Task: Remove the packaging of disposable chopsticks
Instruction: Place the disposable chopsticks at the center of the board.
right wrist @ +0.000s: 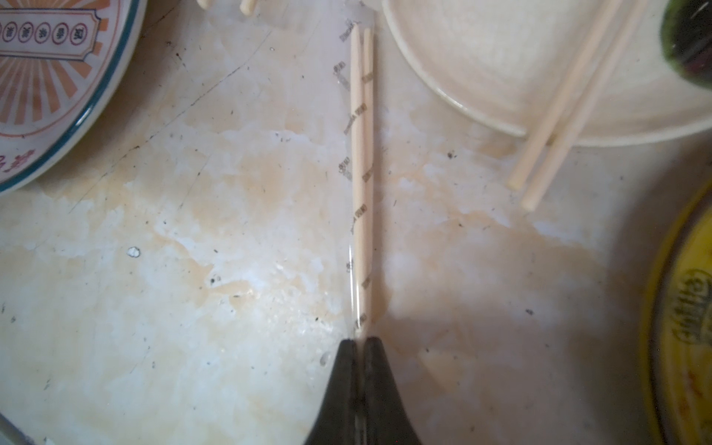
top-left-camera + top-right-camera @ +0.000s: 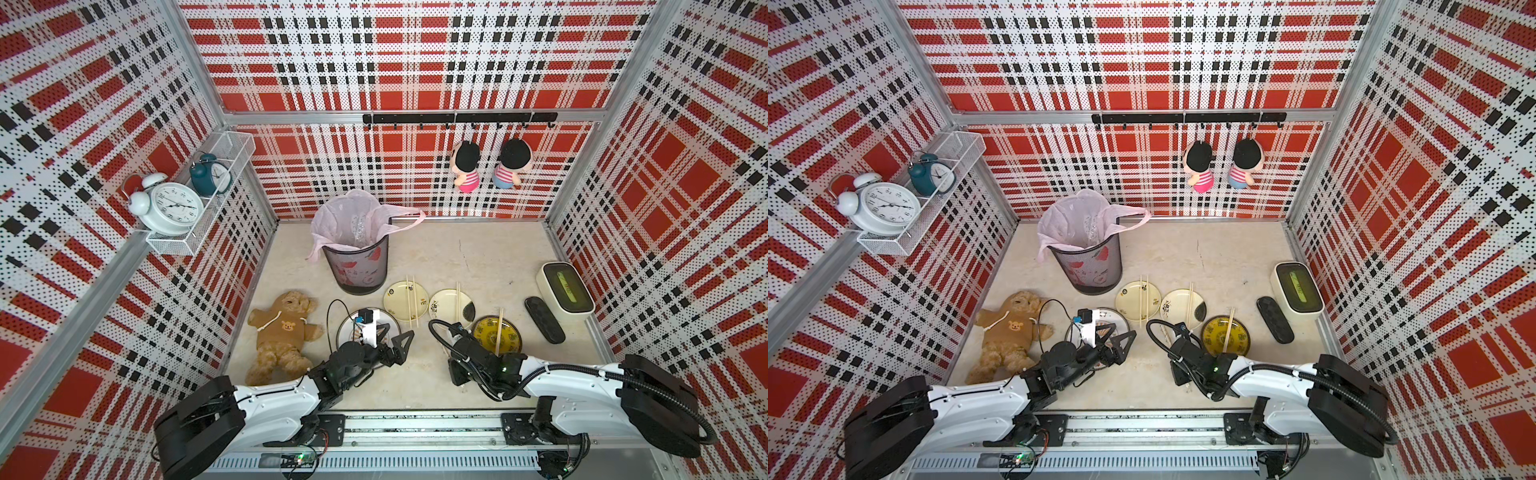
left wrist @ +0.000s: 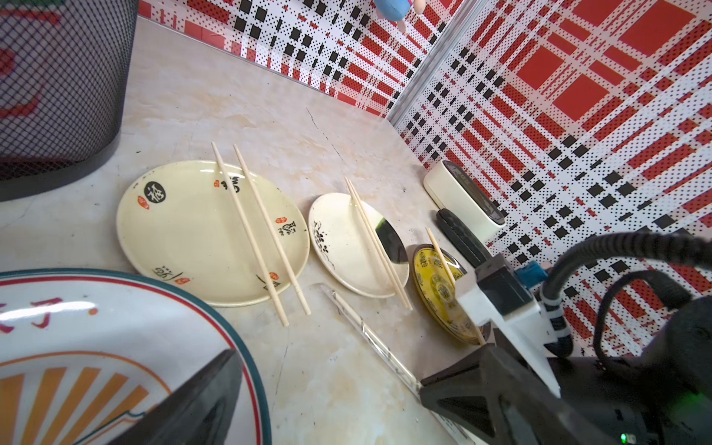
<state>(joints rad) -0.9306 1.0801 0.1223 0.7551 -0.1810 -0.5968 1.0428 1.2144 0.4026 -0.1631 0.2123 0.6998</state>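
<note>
And here we are: the right pincer (image 1: 360, 341) is pressed together on the near end of the only wrapped pair we can see. The clear sleeve (image 1: 344, 83) and the chopsticks (image 1: 362, 185) inside it both run into the tips, and we can't say whether the bite is on plastic alone or on wood too.

From those tips the pair lies flat on the table (image 1: 192, 269), pointing dead ahead, its long axis in line with the jaws' reach. The cream plate (image 1: 481, 57) sits off one flank and the teal-rimmed plate (image 1: 94, 109) off the other.

Now the left pincer (image 3: 327, 370): spread wide, nothing in it, hanging over the edge of that teal-rimmed plate. From there the sleeve runs slantwise ahead of its gap, with the free end the nearer part.

So we reckon the left arm is the one for that far end. It would need to set its jaws across the long axis, close there, and draw away along the line. Pull off-axis and the sticks could jam in the plastic.
</note>
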